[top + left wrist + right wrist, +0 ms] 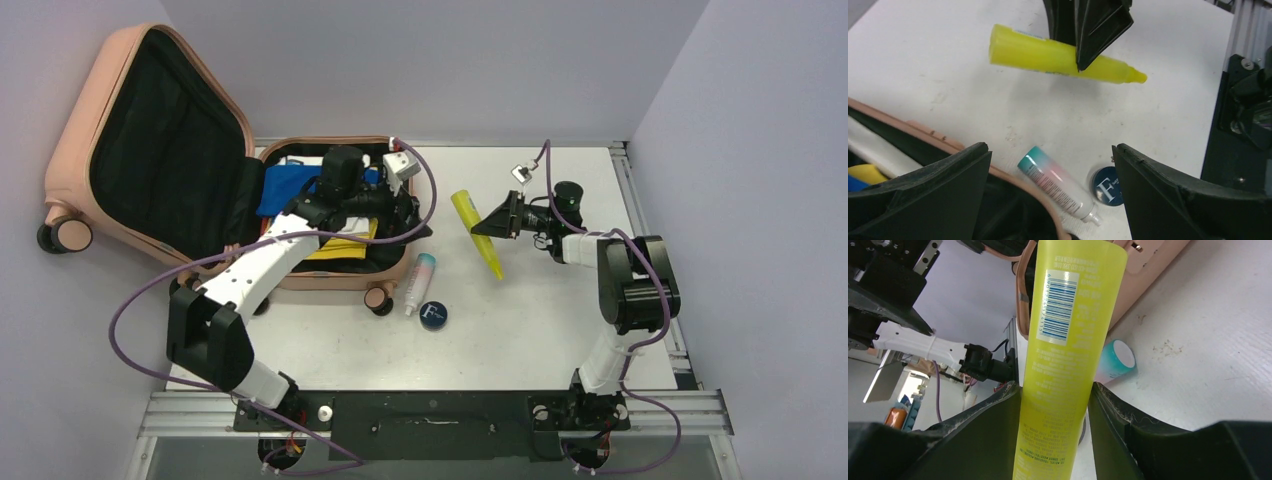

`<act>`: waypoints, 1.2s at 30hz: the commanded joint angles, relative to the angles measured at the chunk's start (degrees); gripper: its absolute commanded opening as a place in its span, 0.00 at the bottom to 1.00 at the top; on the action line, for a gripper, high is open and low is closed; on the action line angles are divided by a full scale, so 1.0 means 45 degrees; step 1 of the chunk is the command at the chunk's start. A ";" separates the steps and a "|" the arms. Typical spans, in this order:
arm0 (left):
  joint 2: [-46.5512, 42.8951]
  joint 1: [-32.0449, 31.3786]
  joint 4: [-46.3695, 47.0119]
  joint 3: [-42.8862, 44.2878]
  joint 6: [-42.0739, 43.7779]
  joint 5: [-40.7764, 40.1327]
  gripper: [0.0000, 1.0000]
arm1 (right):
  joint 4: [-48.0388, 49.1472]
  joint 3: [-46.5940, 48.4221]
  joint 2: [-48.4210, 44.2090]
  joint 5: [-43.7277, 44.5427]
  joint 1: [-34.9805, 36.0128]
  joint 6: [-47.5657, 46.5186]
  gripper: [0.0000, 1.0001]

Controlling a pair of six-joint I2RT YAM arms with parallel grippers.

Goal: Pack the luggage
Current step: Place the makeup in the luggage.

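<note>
White surface (520, 340) carries the open suitcase (90, 130) at its left. To its right, the right hand (488, 226) clamps a yellow tube (466, 208) crosswise at mid-length. The left hand (408, 215) hangs wide open, empty, over the suitcase's rim.

luggage (72, 150) open, right gripper (484, 228) holding yellow tube (464, 206)

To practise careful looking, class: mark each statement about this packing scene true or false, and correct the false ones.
1. The right tool grips the yellow tube. True.
2. The luggage is shut. False: its lid stands open.
3. The left tool holds the round blue tin. False: it is open and empty; the tin lies on the table.
4. The teal-and-pink tube lies on the table beside the luggage. True.
</note>
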 commanded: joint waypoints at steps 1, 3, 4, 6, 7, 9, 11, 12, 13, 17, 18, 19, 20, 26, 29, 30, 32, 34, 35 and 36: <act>0.1133 -0.0337 0.0689 0.0863 -0.1889 0.0695 0.96 | 0.1099 0.0118 -0.1082 -0.0880 0.0191 -0.0464 0.16; 0.1513 -0.0407 0.0845 0.1137 -0.2455 0.1001 0.96 | 0.1087 0.0116 -0.1217 -0.1016 0.0264 -0.0531 0.16; 0.1720 -0.0428 0.0974 0.1255 -0.2768 0.1130 0.96 | 0.1088 0.0126 -0.1305 -0.1144 0.0321 -0.0587 0.16; 0.2095 -0.0434 0.1257 0.1464 -0.3379 0.1365 0.96 | 0.1063 0.0135 -0.1514 -0.1325 0.0531 -0.0771 0.17; 0.2288 -0.0434 0.1350 0.1593 -0.3642 0.1502 0.96 | 0.0911 0.0150 -0.1592 -0.1404 0.0652 -0.0957 0.17; 0.2636 -0.0436 0.1467 0.1868 -0.4081 0.1753 0.96 | -0.0271 0.0356 -0.1749 -0.1506 0.0873 -0.1992 0.19; 0.2851 -0.0444 0.1718 0.1983 -0.4496 0.2028 0.96 | -0.2981 0.0927 -0.1822 -0.1585 0.1022 -0.4208 0.22; 0.2898 -0.0445 0.2001 0.1978 -0.4724 0.2196 0.96 | -0.5141 0.1377 -0.1796 -0.1625 0.1075 -0.5957 0.23; 0.2928 -0.0436 0.2361 0.1919 -0.5019 0.2370 0.96 | -0.7558 0.2004 -0.1702 -0.1664 0.1123 -0.7860 0.23; 0.3125 -0.0496 0.3904 0.1713 -0.6185 0.3137 0.96 | -1.7316 0.4751 -0.0623 -0.2641 0.1222 -1.6618 0.27; 0.3237 -0.0546 0.4061 0.1760 -0.6369 0.3181 0.96 | -1.9228 0.5324 -0.0372 -0.2799 0.1220 -1.8775 0.27; 0.3334 -0.0602 0.4090 0.1772 -0.6406 0.3182 0.96 | -2.0997 0.5701 -0.0177 -0.2780 0.1227 -2.0297 0.25; 0.3429 -0.0684 0.4104 0.1759 -0.6411 0.3175 0.96 | -2.1324 0.5895 -0.0089 -0.2682 0.1252 -2.0908 0.21; 0.3777 -0.1152 0.3789 0.1693 -0.6071 0.2896 0.96 | -2.0975 0.5674 -0.0374 -0.2579 0.1349 -2.0836 0.18; 0.3850 -0.1156 0.3562 0.1812 -0.5944 0.2642 0.96 | -2.0968 0.5646 -0.0472 -0.2521 0.1355 -2.0907 0.18; 0.3867 -0.1156 0.3242 0.1871 -0.5809 0.2563 0.96 | -2.0981 0.5648 -0.0475 -0.2493 0.1356 -2.0915 0.18; 0.3870 -0.1156 0.3030 0.1912 -0.5639 0.2522 0.99 | -2.0963 0.5655 -0.0468 -0.2448 0.1356 -2.0943 0.18; 0.3876 -0.1156 0.2999 0.1875 -0.5601 0.2646 0.91 | -2.0960 0.5654 -0.0454 -0.2390 0.1374 -2.0962 0.18; 0.3905 -0.1156 0.2942 0.1881 -0.5568 0.2722 0.86 | -2.0963 0.5662 -0.0441 -0.2367 0.1375 -2.0964 0.18; 0.3911 -0.1156 0.2854 0.1907 -0.5496 0.2783 0.80 | -2.0978 0.5663 -0.0422 -0.2337 0.1376 -2.0964 0.18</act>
